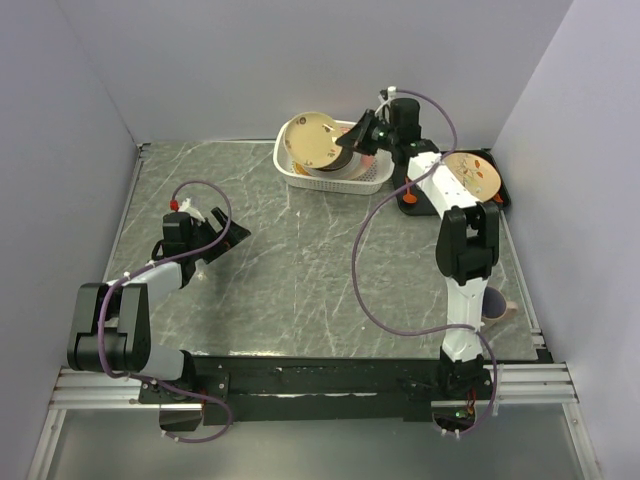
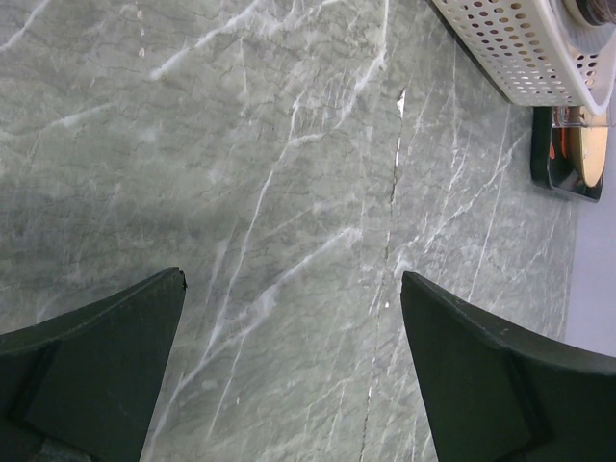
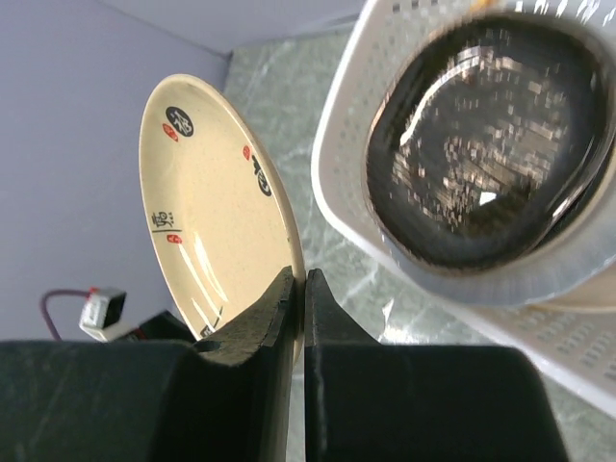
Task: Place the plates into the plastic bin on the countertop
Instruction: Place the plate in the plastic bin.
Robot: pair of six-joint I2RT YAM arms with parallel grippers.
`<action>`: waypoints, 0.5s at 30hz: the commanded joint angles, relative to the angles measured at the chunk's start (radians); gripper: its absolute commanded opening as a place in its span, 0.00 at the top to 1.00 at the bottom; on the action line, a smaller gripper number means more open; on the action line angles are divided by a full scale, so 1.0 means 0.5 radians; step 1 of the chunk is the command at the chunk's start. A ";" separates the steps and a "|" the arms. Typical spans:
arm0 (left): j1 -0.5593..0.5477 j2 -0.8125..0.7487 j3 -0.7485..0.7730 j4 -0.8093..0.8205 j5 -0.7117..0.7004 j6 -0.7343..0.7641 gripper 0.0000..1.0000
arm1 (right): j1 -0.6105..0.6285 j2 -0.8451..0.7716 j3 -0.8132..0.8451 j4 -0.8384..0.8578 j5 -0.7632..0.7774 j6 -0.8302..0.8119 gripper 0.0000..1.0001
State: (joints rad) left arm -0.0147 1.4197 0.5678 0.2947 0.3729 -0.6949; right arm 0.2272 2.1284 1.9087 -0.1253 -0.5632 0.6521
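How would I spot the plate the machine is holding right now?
Find the white perforated bin at the countertop's far edge. Tilted over its left end, rim pinched in jaws, is a cream plate. Unlike the black plate inside, it bears black and red brush marks.

Worktop [image 1: 300, 270]: grey-green marble, thin white veins. Bin [image 1: 300, 178]: white, perforated walls. Black plate [image 3: 481, 144] inside bin: glossy. Cream plate [image 1: 312, 140] at bin's left end: black and red brush marks. Leaf plate [image 1: 470, 175] right of bin: cream, red-orange marks.
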 commanded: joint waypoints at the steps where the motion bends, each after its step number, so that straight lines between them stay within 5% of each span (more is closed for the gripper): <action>1: -0.007 0.017 0.049 0.083 0.037 0.031 0.01 | -0.040 0.038 0.177 0.008 0.022 0.052 1.00; 15: -0.007 0.063 0.082 0.067 0.046 0.046 0.01 | -0.105 0.121 0.220 0.045 0.123 0.101 1.00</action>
State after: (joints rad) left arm -0.0147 1.4384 0.5720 0.2943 0.3775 -0.6926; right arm 0.1886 2.1670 1.9831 -0.1482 -0.5343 0.6762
